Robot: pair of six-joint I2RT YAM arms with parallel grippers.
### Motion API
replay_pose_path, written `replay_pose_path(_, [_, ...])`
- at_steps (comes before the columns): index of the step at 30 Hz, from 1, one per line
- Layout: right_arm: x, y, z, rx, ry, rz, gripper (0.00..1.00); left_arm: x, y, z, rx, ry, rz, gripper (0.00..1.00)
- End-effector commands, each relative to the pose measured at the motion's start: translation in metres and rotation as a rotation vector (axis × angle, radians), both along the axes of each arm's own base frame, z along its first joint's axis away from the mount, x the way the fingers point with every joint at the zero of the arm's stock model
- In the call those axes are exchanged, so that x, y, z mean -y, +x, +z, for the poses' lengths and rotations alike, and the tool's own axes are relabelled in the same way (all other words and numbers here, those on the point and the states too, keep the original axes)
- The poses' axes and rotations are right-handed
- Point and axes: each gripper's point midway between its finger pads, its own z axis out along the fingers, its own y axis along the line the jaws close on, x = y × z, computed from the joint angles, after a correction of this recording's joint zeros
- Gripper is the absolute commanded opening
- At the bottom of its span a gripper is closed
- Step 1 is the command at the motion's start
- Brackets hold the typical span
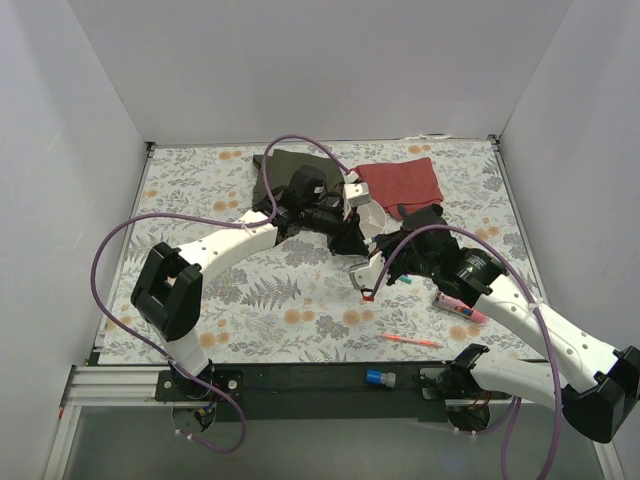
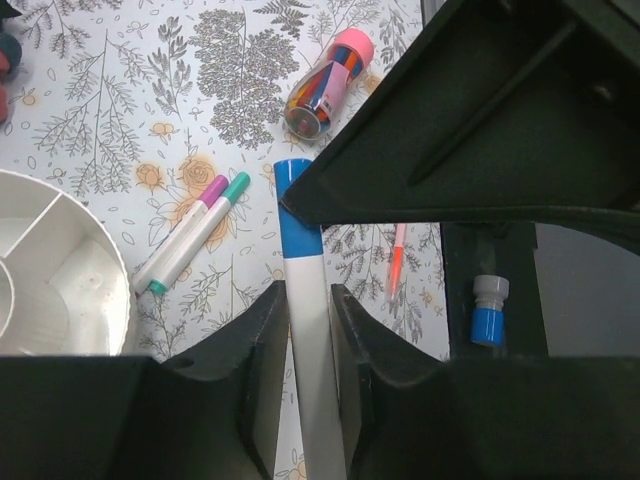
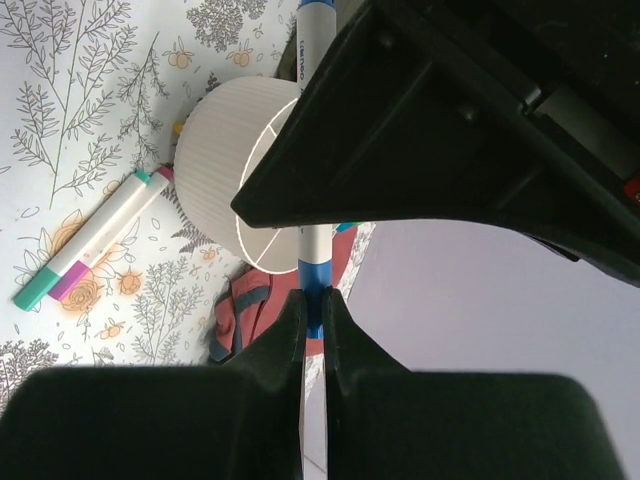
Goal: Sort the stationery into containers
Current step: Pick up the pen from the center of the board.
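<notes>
Both grippers are at the same white pen with a blue band [image 2: 305,290]. My left gripper [image 2: 308,300] is closing around its white barrel, and my right gripper [image 3: 314,305] pinches its blue end [image 3: 316,290]. The two grippers [image 1: 350,235] [image 1: 375,265] meet above the mat beside the divided white bowl [image 2: 70,270] [image 3: 225,150]. Two white pens with purple and green caps [image 2: 195,232] [image 3: 90,235] lie side by side next to the bowl. The fat pink tube [image 2: 325,88] [image 1: 460,305] and a thin pink-orange pen [image 2: 397,262] [image 1: 410,341] lie on the mat.
A blue marker with a grey end [image 2: 489,310] [image 1: 378,378] lies on the black base rail. An olive cloth [image 1: 275,170] and a red cloth [image 1: 405,180] lie at the back of the mat. White walls enclose three sides.
</notes>
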Motion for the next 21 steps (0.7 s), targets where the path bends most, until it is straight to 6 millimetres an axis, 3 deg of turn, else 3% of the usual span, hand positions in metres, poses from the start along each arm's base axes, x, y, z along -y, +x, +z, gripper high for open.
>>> replay_pose_path(1, [-0.007, -0.003, 0.011, 0.051, 0.027, 0.038, 0.01, 0.006, -0.006, 0.021, 0.024, -0.048, -0.051, 0.22])
replay_pose_path(9, [-0.006, -0.003, 0.003, 0.090, -0.029, 0.071, 0.01, 0.011, -0.006, 0.018, 0.019, -0.038, -0.052, 0.33])
replay_pose_path(13, [-0.003, -0.004, -0.003, 0.115, -0.062, 0.088, 0.01, 0.012, -0.004, 0.016, 0.024, -0.024, -0.058, 0.31])
replay_pose_path(17, [-0.004, -0.004, -0.002, 0.112, -0.048, 0.086, 0.01, 0.013, -0.006, 0.013, 0.005, -0.006, -0.083, 0.21])
replay_pose_path(21, [-0.006, -0.002, 0.002, 0.120, -0.029, 0.083, 0.01, 0.013, -0.009, 0.007, -0.022, 0.012, -0.092, 0.22])
